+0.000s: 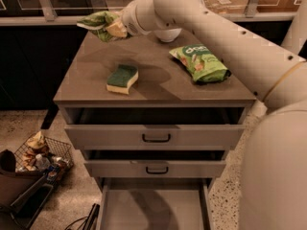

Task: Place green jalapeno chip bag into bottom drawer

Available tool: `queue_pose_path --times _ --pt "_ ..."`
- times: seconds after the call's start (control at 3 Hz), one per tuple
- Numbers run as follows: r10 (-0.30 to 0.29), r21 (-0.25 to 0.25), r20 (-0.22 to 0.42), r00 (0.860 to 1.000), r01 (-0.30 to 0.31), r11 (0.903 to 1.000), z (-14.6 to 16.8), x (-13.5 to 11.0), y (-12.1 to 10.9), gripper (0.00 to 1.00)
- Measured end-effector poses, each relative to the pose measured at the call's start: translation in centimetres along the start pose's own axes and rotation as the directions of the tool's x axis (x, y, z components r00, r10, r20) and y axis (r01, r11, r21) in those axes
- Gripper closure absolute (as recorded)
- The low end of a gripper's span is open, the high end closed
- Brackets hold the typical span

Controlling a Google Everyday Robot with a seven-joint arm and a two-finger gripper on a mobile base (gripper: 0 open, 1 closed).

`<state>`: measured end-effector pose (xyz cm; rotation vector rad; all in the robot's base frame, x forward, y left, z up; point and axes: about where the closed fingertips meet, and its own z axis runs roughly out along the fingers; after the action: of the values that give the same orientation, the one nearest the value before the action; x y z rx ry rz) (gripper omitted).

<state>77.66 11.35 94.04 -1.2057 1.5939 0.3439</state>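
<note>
The green jalapeno chip bag (98,22) is a crinkled light green foil bag held up in the air above the back left corner of the cabinet top (158,83). My gripper (114,29) is shut on it at its right end, with the white arm reaching in from the right. The bottom drawer (153,207) stands pulled open at the foot of the cabinet, its plain grey floor bare. It lies well below and in front of the held bag.
A green-topped yellow sponge (122,78) lies on the cabinet top at centre left. A puffier bright green bag with a white logo (199,63) lies at the right. Two upper drawers with dark handles (156,138) are shut. A wire basket of clutter (41,157) stands on the floor left.
</note>
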Motion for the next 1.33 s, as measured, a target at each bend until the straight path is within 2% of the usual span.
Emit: queue_pose_path --times 0.33,0.67,1.0,1.33 --pt "-0.007 0.106 0.03 1.0 0.003 0.9944 -6.9 -1.9 1.0 1.0" --pt "0.016 0.205 0.05 0.999 -0.026 0.9783 -14.2 -3.3 3.2 1.0" --pt "0.059 0.196 0.043 0.997 -0.066 0.9784 -16.8 -1.0 8.5 1.0" --pt "0.1 0.131 0.048 0.994 -0.106 0.9857 -18.1 1.2 13.3 1.0"
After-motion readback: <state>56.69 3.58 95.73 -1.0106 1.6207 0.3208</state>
